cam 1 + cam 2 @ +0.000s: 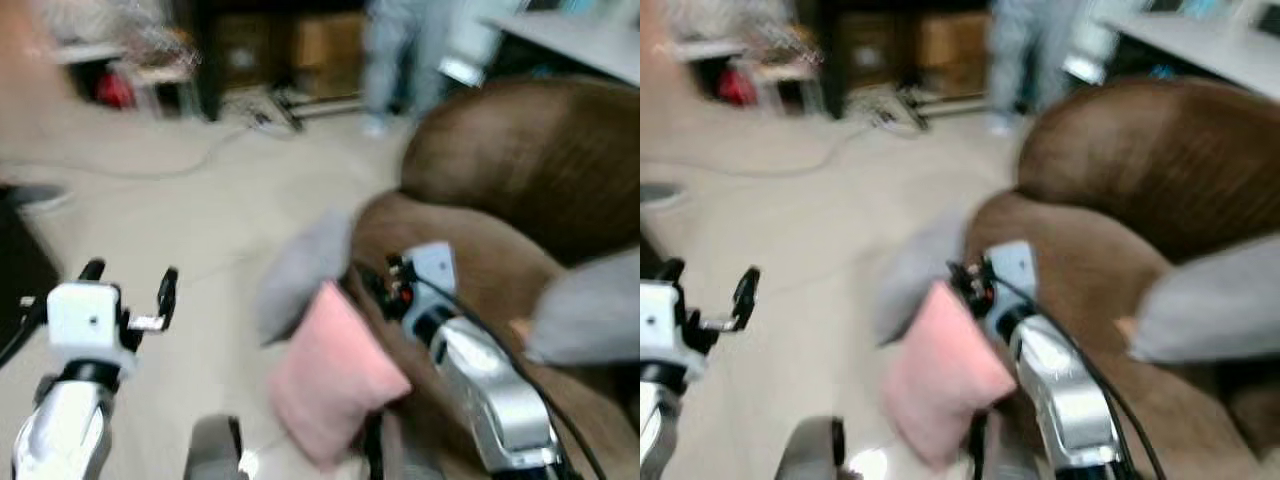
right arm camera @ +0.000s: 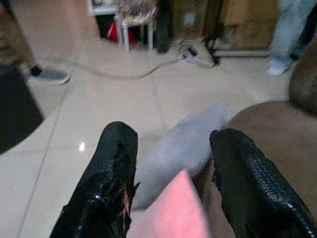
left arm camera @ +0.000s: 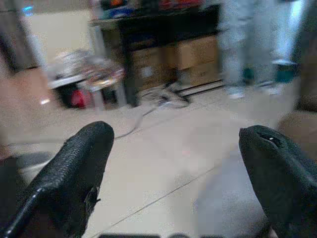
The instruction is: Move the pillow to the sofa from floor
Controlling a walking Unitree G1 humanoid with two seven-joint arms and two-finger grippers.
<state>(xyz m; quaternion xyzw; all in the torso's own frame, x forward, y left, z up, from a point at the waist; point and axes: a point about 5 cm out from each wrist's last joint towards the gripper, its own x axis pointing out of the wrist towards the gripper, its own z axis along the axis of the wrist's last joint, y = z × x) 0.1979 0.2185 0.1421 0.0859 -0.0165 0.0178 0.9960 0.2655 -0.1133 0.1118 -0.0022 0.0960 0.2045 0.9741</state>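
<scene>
A pink pillow (image 1: 335, 385) rests tilted on the floor against the front of the brown sofa (image 1: 530, 170), its upper corner clear of the fingers of my right gripper (image 2: 171, 144). The two black fingers (image 2: 116, 163) stand open, not gripping that pink corner. A grey pillow (image 1: 300, 265) leans against the sofa arm just beyond, on the floor. My left gripper (image 1: 130, 283) is raised at the left over bare floor, open, with nothing between its fingers (image 3: 81, 163). The views are blurred.
Another grey pillow (image 1: 590, 305) lies on the sofa seat at the right. A person's legs (image 1: 400, 50) stand at the back by cardboard boxes (image 1: 325, 40). A cable (image 2: 124, 74) runs across the pale tiles. A shoe (image 2: 47, 74) shows at the left.
</scene>
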